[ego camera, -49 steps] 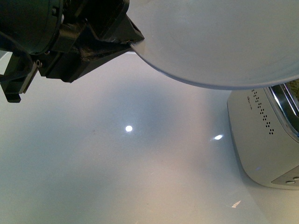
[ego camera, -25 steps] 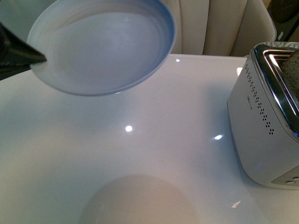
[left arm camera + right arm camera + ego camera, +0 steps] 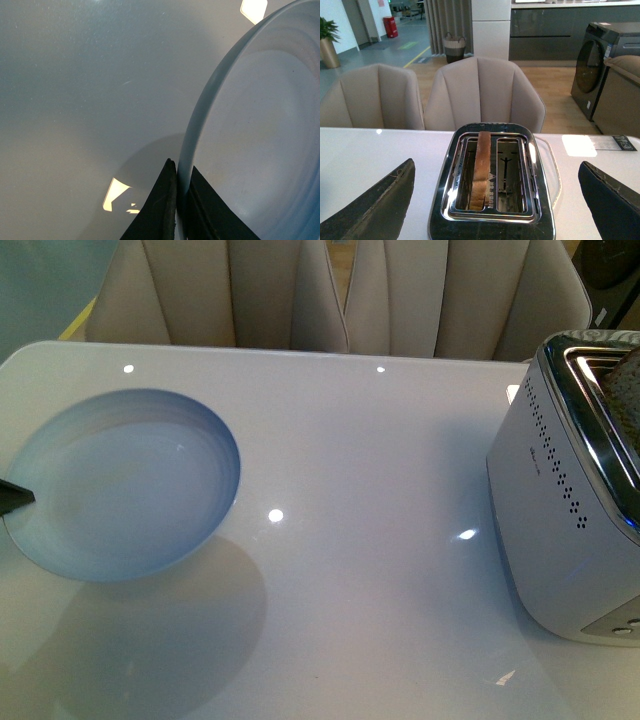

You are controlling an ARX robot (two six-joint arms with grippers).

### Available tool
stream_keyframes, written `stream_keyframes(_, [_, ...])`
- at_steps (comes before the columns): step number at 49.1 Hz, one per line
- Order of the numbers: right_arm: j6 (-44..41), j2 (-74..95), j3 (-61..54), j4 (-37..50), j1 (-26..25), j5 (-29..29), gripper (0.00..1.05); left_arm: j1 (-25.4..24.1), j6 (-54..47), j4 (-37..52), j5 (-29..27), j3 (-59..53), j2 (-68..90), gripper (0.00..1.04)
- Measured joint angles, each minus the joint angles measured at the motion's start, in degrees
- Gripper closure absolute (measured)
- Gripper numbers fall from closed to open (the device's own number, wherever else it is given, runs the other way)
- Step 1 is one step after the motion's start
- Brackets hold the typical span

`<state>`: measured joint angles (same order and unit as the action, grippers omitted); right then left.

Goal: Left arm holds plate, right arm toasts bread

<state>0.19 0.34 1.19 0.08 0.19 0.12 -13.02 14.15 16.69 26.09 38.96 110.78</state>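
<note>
The pale blue-white plate (image 3: 125, 485) hangs low over the left of the white table (image 3: 380, 440), tilted, and casts a shadow below it. My left gripper (image 3: 181, 167) is shut on the plate (image 3: 260, 140), its black jaws pinching the rim; in the front view only a black fingertip (image 3: 15, 498) shows at the left edge. The bread (image 3: 481, 170) stands upright in the left slot of the silver toaster (image 3: 492, 200), and its top shows in the front view as well (image 3: 625, 390). My right gripper (image 3: 495, 164) is open above the toaster, one finger on each side, touching nothing.
The toaster (image 3: 560, 510) stands at the front view's right edge. Two beige chairs (image 3: 200, 290) (image 3: 450, 290) sit behind the table's far edge. A washing machine (image 3: 602, 60) and cabinets lie further back.
The plate has dropped from high up near the camera, down and to the left, close over the table. The left arm has left the front view, except for a fingertip.
</note>
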Motion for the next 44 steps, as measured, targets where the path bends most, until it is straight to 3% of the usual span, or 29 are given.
stream_keyframes(16, [0.0, 0.0, 0.0, 0.0, 0.0, 0.0, 0.09, -2.99, -4.76, 5.44, 1.53, 2.95, 15.8, 1.02])
stream_keyframes(44, [0.0, 0.0, 0.0, 0.0, 0.0, 0.0, 0.09, -7.41, -10.1, 2.8, 3.91, 10.97, 24.35, 1.02])
